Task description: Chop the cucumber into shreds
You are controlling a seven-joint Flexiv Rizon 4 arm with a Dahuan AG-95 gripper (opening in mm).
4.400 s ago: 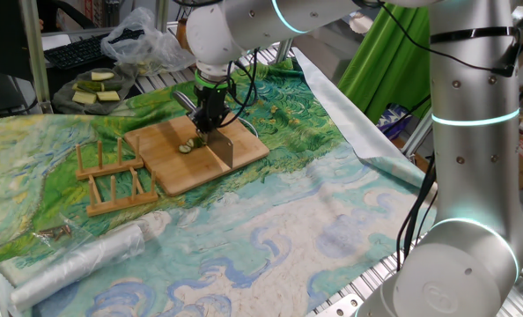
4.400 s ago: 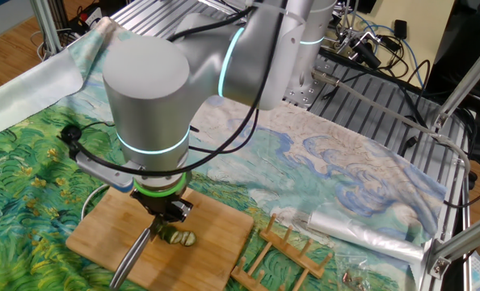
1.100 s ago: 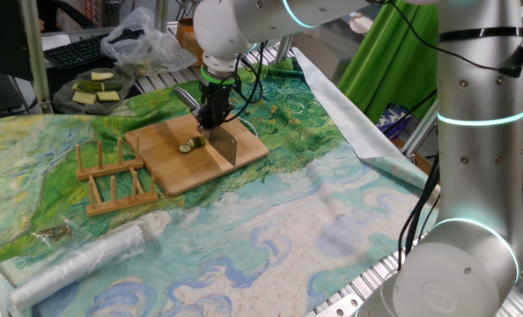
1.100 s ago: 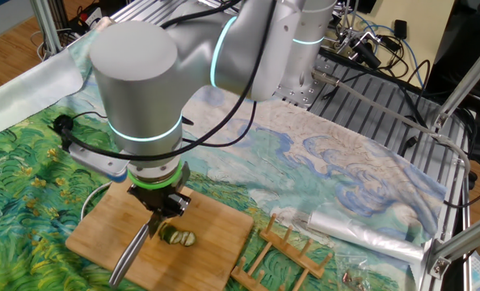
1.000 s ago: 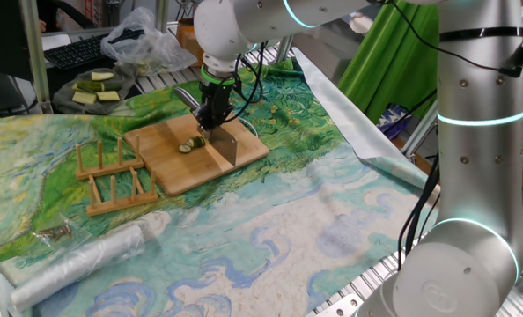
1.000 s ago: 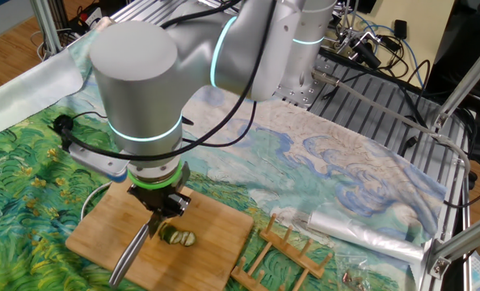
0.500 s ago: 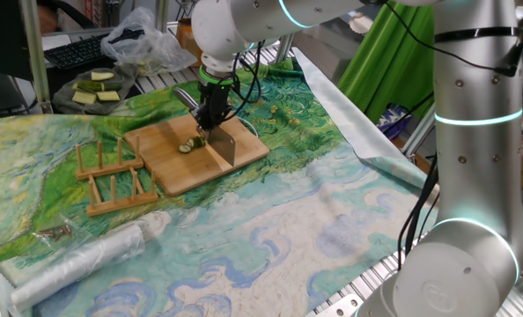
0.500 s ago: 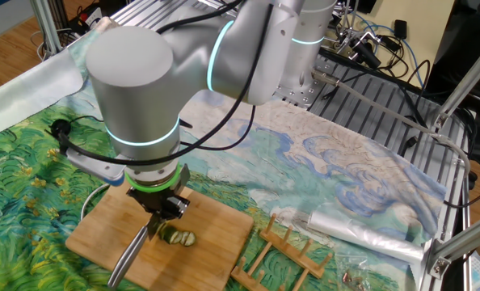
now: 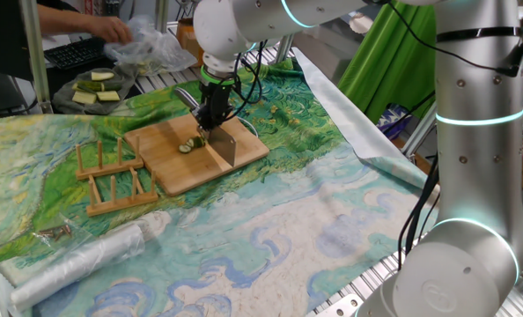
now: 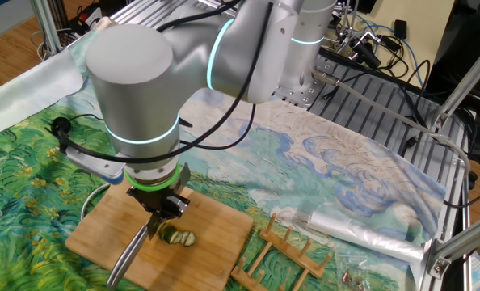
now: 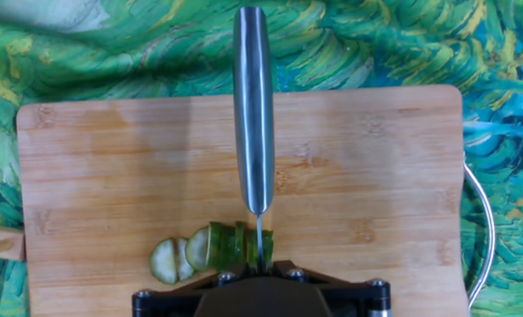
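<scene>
Toward the bench's left edge stands a wooden rack (image 9: 112,177). Next comes the bamboo cutting board (image 9: 169,158), lying near the far edge, with the cucumber (image 11: 210,251) on it: pale slices fanned left, the dark green stub touching my blade. My pincer (image 9: 213,123) holds a knife (image 11: 254,114) edge-down over that stub. At the right edge, the painted cloth (image 9: 332,114) folds over.
</scene>
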